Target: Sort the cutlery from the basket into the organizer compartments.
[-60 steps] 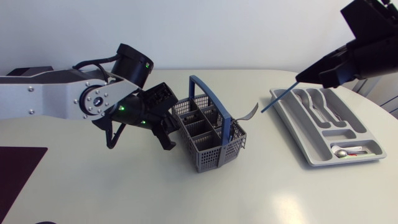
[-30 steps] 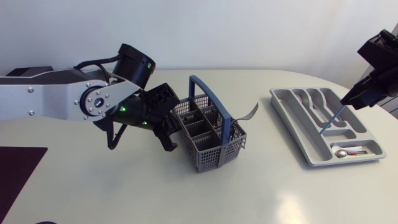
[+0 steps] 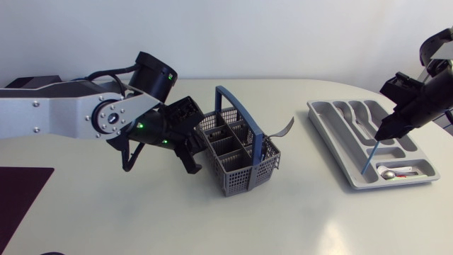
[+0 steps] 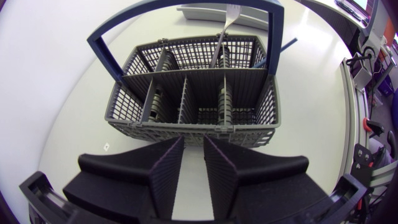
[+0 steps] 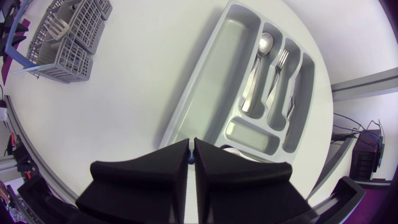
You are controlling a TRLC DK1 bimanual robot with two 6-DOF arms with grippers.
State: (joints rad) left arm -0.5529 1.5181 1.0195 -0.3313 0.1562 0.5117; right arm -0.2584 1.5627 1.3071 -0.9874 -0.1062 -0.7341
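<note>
A grey basket (image 3: 237, 156) with a blue handle stands mid-table. A fork (image 3: 282, 129) and a blue-handled piece (image 3: 262, 145) stick out of its right side. My left gripper (image 3: 190, 152) rests just left of it. In the left wrist view, that gripper (image 4: 194, 168) is open by a narrow gap with nothing in it, and the basket (image 4: 193, 93) is right ahead. My right gripper (image 3: 383, 134) is shut on a thin blue utensil (image 3: 369, 156), which slants down over the grey organizer (image 3: 322, 124). The right wrist view shows the shut gripper (image 5: 191, 158) above the organizer (image 5: 214, 74).
The organizer holds a spoon (image 5: 261, 53) and a fork (image 5: 280, 68) in its long slots, and several small pieces (image 3: 396, 172) in the near end compartment. Its long outer slot is bare. A dark mat (image 3: 18, 195) lies at the table's left edge.
My right arm has carried the blue utensil from the organizer's far left corner to the near end of its long left slot and lowered it. The left arm and basket have not moved.
</note>
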